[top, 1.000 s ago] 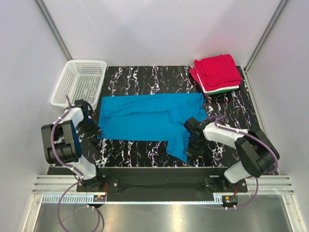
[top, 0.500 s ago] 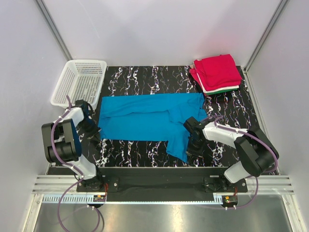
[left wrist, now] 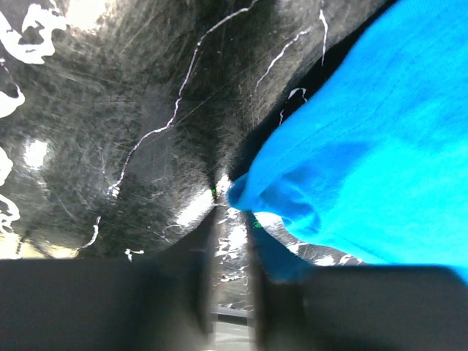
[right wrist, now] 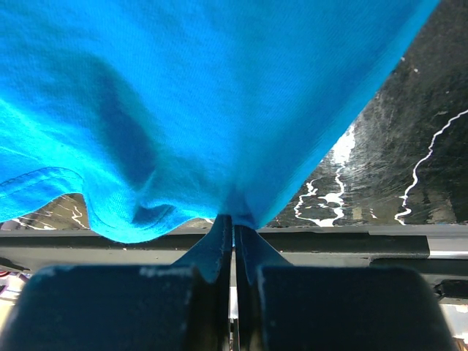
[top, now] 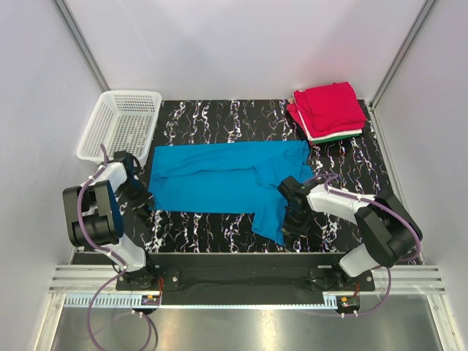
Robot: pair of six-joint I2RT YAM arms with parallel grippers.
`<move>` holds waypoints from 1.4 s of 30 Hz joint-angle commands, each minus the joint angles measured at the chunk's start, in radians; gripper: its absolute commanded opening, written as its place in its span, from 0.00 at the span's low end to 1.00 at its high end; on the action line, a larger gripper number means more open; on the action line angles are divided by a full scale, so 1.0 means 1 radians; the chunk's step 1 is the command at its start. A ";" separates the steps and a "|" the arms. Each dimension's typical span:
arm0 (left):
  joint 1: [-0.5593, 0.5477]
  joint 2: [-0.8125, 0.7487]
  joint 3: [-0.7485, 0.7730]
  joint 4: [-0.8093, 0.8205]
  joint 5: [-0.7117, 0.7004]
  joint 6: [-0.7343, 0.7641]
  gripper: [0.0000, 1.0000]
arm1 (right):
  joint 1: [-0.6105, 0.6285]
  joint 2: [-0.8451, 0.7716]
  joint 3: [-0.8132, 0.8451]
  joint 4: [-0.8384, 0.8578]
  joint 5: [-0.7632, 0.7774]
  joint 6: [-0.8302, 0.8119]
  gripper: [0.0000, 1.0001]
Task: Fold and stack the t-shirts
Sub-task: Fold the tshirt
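Black marbled table (top: 219,117), white walls (top: 241,44); mesh basket (top: 121,128) far left. Blue t-shirt (top: 219,179) spread mid-table; folded stack (top: 329,110), red topmost, far right. Left gripper (left wrist: 230,197) low at shirt's left corner, fingers seemingly parted, gripping nothing. Right gripper (right wrist: 234,223) low at near-right hem, fingers clenched on cloth.

Top external: set high behind the arm bases, which sit at the bottom edge, looking down on the whole table (top: 219,117).

Left wrist: very near the tabletop. Left gripper (left wrist: 232,227) blurred at bottom centre, blue t-shirt (left wrist: 380,146) at right.

Right wrist: equally near. Right gripper (right wrist: 234,227) at bottom centre, shirt filling the upper frame.

All three views share the shirt and the black marbled surface.
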State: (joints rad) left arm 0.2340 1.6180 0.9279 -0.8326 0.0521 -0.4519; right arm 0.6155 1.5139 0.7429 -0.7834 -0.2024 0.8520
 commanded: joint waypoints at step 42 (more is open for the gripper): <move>0.002 -0.027 0.043 0.024 0.025 0.018 0.34 | 0.010 -0.023 0.058 -0.008 0.024 -0.019 0.00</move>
State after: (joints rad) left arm 0.2340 1.6428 0.9482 -0.8200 0.0574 -0.4419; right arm 0.6159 1.5139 0.7788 -0.7826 -0.1993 0.8486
